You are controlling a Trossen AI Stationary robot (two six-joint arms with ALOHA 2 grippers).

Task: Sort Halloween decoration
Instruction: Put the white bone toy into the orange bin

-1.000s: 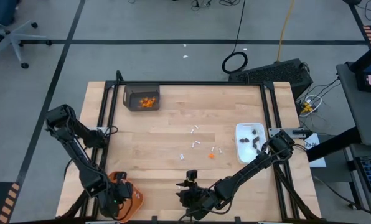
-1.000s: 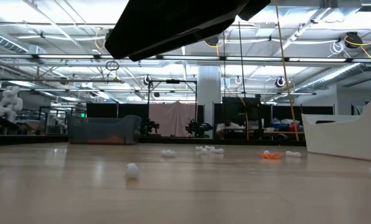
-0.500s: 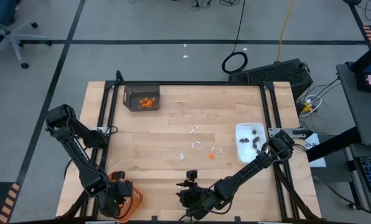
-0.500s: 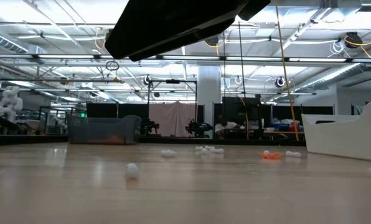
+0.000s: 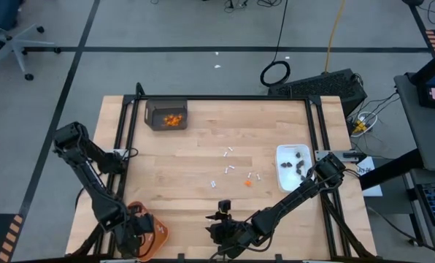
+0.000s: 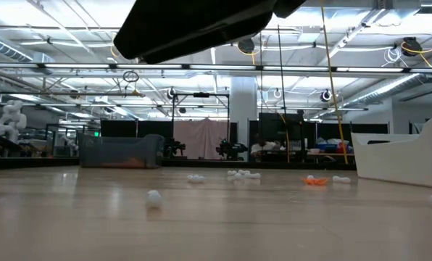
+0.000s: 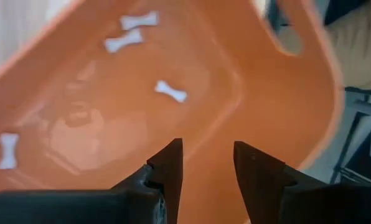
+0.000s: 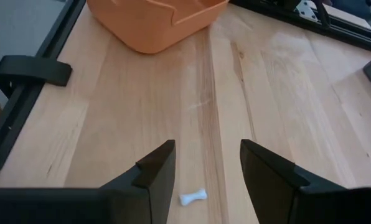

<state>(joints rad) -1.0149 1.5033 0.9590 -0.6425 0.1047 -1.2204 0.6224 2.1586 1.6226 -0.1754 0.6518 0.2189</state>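
- Since a second ago my left claw (image 7: 207,168) is shifting slightly over the orange tray (image 7: 285,118), fingers parted, gripping nothing.
- White sticks (image 7: 171,91) are lying inside; others (image 5: 228,168) are sitting mid-counter (image 5: 203,146).
- My right claw (image 8: 203,168) is hovering open.
- No writing is showing.

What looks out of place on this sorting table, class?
Small white bone-shaped pieces and one orange bit lie loose on the bare wooden table, outside the orange tray, the dark bin and the white dish.
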